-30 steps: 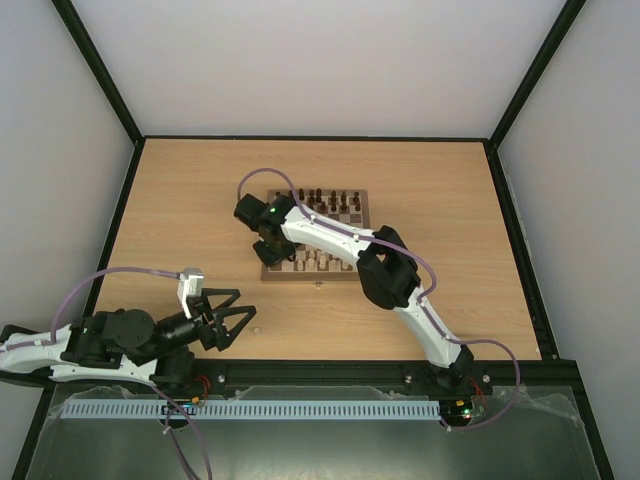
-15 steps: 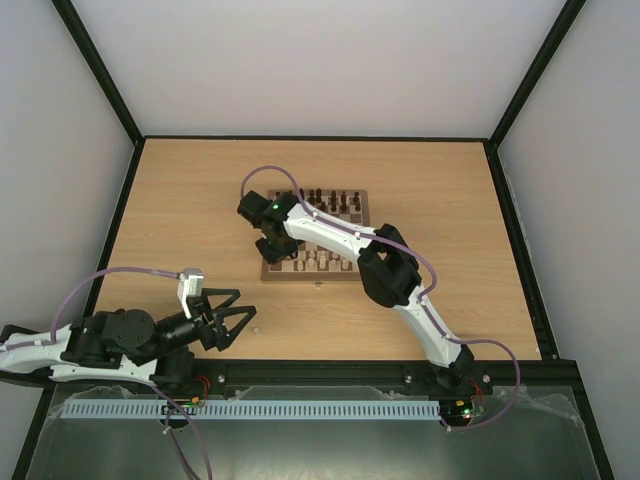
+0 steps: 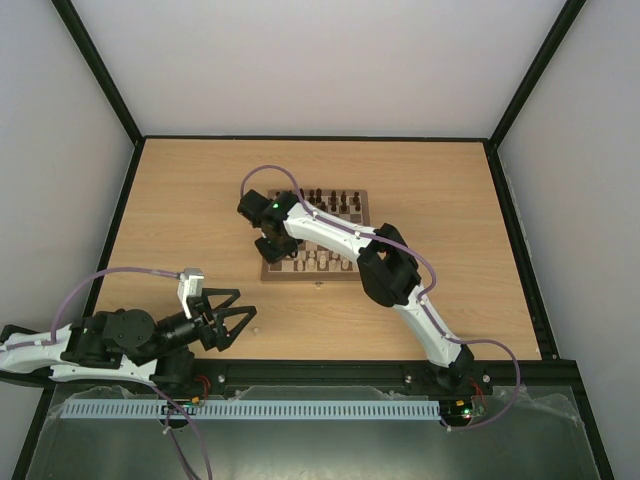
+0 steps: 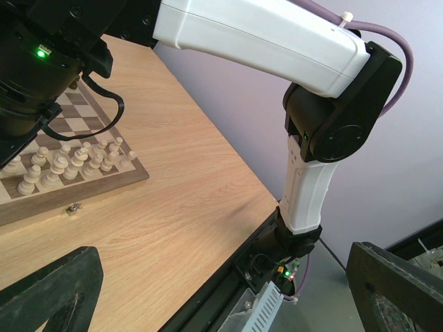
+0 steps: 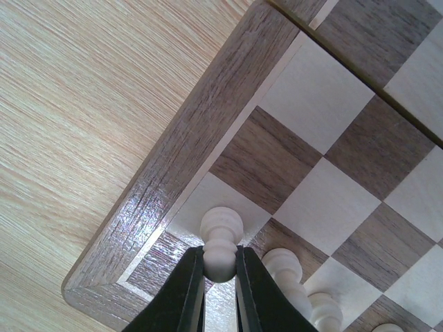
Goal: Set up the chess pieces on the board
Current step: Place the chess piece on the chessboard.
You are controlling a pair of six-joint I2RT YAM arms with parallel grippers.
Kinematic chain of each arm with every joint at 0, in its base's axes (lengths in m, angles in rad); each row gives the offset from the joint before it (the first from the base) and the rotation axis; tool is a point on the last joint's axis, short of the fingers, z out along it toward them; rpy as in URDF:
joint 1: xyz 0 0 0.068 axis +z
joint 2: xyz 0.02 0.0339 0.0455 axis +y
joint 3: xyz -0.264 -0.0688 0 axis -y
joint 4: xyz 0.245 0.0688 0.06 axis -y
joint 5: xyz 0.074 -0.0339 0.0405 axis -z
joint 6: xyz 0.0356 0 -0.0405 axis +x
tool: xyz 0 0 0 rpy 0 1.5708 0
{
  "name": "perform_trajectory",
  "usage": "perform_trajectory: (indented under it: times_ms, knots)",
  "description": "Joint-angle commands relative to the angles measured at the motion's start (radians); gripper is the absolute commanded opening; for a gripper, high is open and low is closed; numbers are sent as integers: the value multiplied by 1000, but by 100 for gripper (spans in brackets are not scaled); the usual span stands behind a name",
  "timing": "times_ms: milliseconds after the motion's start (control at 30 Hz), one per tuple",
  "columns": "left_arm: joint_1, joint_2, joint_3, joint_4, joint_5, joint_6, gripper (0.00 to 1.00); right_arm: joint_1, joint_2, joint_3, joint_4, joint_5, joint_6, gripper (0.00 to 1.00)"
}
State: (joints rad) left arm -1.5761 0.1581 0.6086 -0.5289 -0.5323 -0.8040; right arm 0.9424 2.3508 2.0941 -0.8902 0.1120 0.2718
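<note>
The right hand (image 5: 220,261) pinched a pale chess piece (image 5: 221,228) at the square next to the corner square of the board (image 5: 166,200), mid-way across the desk (image 3: 450,190), while the left hand (image 3: 226,325) sat spread by its near edge, and a crooked release risked tipping it into the neighbouring piece (image 5: 284,266) just beside.

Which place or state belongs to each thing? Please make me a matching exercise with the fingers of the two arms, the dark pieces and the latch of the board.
Things:
1. left fingers
2. right fingers
3. dark pieces
4. latch

Places or states:
A. at the middle of the near edge of the board
B. shut on a pale piece over the square next to a corner square of the board
C. wide open, holding nothing
D. on the far rows of the board

Pairs: 1-C, 2-B, 3-D, 4-A
</note>
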Motion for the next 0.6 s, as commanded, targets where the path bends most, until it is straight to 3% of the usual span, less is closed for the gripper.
perform_trajectory:
  times_ms: [0,567]
  knots:
    - [7,9,25,17,-9,19,99,-4,34,21,-28,-18,-11,11]
    - [7,16,33,18,-14,28,99,-4,19,44,-28,-25,-18,27]
